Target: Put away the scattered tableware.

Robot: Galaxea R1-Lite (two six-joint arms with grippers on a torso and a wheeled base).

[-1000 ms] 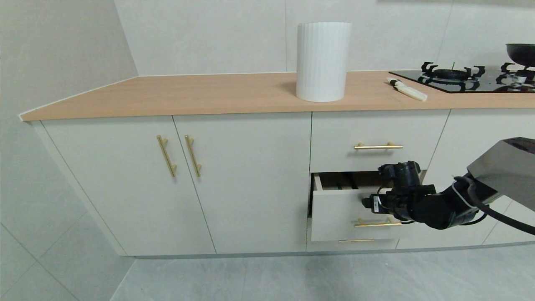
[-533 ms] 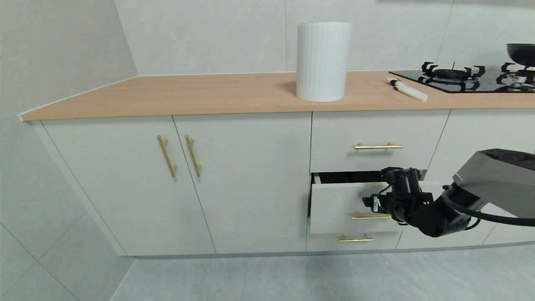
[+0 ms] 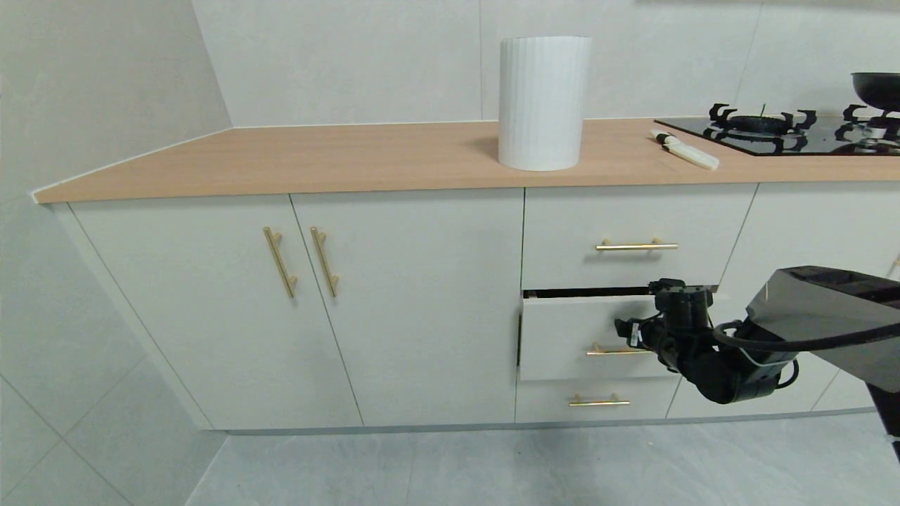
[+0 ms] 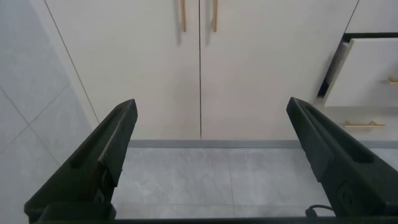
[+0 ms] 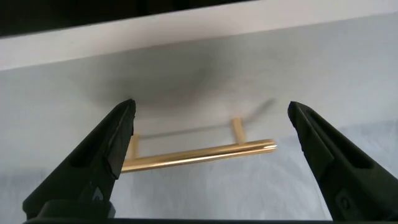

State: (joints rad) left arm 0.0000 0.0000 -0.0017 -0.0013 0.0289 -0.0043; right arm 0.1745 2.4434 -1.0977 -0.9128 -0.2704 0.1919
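One black right gripper [image 5: 211, 109], jaws spread and empty, faces the nearly shut pale drawer [image 3: 562, 330] by its brass bar handle [image 3: 612, 351], likely pushing it closed.

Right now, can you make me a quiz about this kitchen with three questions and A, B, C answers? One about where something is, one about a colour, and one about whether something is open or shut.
1. Where does the white ribbed canister stand?
A. on the floor
B. on the wooden countertop
C. on the stove

2. What colour are the cabinet handles?
A. gold
B. black
C. red

3. How is the middle drawer?
A. shut tight
B. open a crack
C. pulled all the way out

Answers:
1 B: its base rests on the wood top.
2 A: they shine gold against the pale fronts.
3 B: a dark gap shows above its front, which sticks out a little.
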